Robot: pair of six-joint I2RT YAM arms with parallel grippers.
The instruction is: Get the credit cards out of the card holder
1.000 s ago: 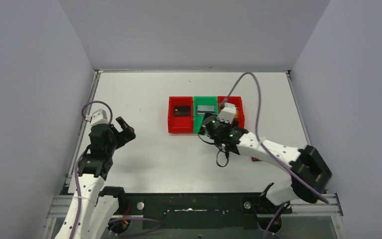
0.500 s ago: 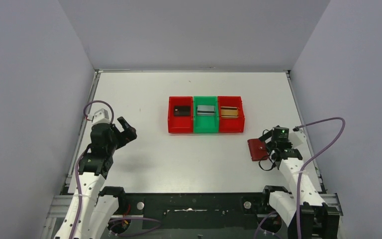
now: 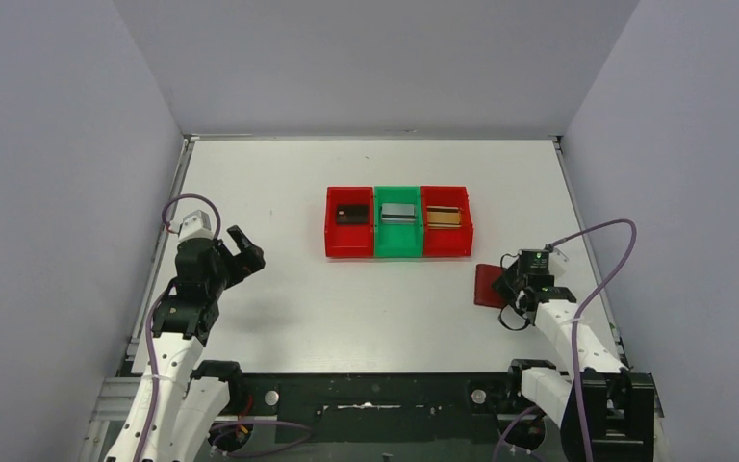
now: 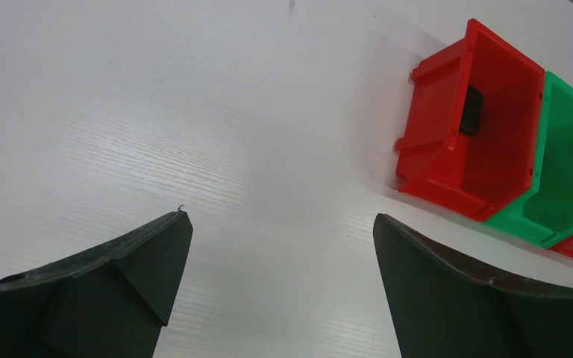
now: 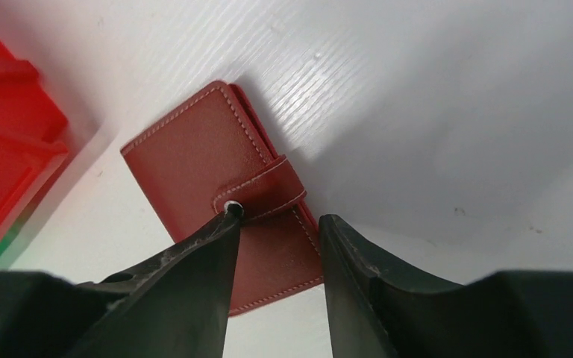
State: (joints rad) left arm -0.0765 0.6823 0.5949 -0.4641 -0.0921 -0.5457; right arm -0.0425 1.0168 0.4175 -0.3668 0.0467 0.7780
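Note:
The card holder [image 3: 488,285], a dark red stitched booklet, lies closed on the table at the right, and fills the right wrist view [image 5: 201,164] with its clasp tab [image 5: 265,190] fastened. My right gripper [image 3: 510,284] hangs over its clasp side. The jaws [image 5: 280,215] are half narrowed but still apart, one tip at the tab's snap and the other by the holder's edge. Credit cards lie in the bins: a black one [image 3: 351,214] [image 4: 472,110], a silver one [image 3: 398,213] and a gold one [image 3: 445,217]. My left gripper [image 3: 245,248] [image 4: 280,216] is wide open over bare table.
Three joined bins stand mid-table: a red one [image 3: 332,236], a green one [image 3: 396,252] and another red one [image 3: 467,231]. The corner of a red bin [image 5: 0,149] sits just left of the holder. Grey walls close in the table on three sides.
My right arm swung back from over the bins to the holder at the right, and its jaws narrowed from wide open. The holder shifted slightly. The left arm barely moved.

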